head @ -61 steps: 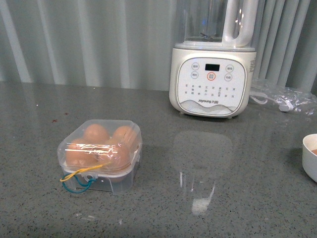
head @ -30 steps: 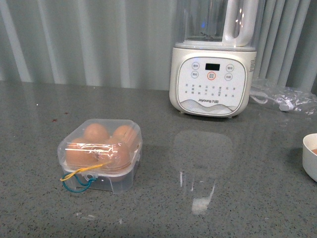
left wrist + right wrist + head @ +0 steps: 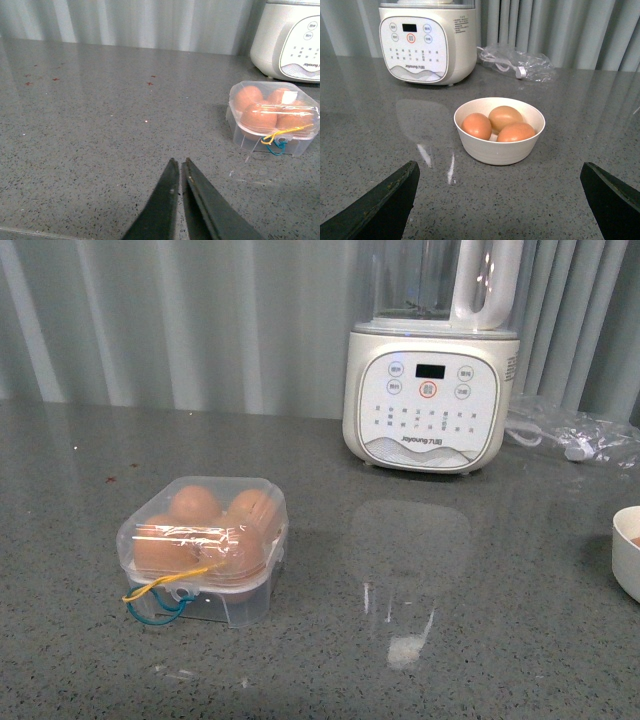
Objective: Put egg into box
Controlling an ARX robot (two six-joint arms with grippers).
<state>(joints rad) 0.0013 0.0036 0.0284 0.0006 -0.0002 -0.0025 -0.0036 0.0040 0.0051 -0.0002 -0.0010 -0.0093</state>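
Grey speckled countertop before pale corrugated wall.

Box: clear square case, rounded lid shut over four orange-brown eggs, yellow-and-blue elastic loop at its front. Sits flat on the table, well ahead of my left fingers, off to their right. Egg: near-left hole, under the lid.
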